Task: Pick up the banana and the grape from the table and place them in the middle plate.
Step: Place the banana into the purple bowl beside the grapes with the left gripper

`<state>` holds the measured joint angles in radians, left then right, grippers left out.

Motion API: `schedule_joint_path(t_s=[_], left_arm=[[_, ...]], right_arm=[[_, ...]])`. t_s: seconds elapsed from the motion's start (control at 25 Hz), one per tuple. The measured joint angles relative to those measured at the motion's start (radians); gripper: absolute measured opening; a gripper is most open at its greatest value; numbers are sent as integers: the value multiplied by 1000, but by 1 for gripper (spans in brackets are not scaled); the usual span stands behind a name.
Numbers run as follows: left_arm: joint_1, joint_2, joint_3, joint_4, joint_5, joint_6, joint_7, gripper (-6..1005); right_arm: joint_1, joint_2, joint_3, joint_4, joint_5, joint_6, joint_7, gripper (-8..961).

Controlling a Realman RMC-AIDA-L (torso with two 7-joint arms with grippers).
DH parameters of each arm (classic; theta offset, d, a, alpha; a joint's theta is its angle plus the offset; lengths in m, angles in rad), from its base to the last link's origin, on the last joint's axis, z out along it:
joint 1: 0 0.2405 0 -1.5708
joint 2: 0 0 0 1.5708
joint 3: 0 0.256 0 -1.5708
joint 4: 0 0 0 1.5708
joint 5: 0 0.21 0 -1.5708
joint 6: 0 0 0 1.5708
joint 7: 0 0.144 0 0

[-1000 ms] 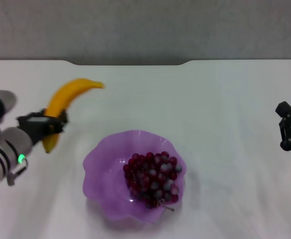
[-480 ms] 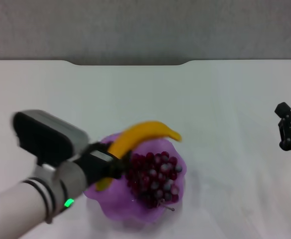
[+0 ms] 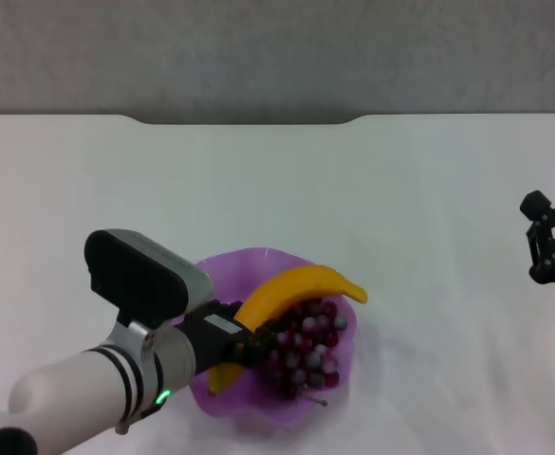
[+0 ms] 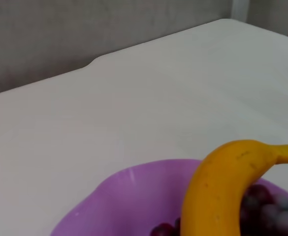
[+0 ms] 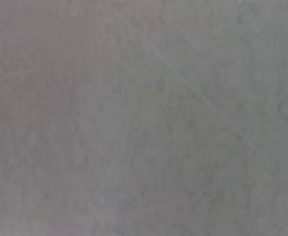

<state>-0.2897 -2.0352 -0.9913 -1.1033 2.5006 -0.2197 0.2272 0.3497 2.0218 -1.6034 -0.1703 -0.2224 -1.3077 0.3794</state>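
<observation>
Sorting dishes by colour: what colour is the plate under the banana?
Translucent purple; the middle plate shows best in the head view.

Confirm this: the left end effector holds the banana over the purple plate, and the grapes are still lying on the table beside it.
Not quite. The head view shows the grapes already in the purple plate, not on the table. The left end effector does hold the banana over it.
</observation>
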Motion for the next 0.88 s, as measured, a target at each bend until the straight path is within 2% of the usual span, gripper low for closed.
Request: schedule_joint_path(t_s=[0.24, 0.88], left_arm=[[-27, 1, -9, 55, -45, 44, 3, 532], [-4, 4, -22, 69, -32, 140, 34, 543]], right_arm=[[-2, 0, -4, 0, 0, 0, 2, 0], [-12, 0, 8, 8, 12, -12, -6, 0]])
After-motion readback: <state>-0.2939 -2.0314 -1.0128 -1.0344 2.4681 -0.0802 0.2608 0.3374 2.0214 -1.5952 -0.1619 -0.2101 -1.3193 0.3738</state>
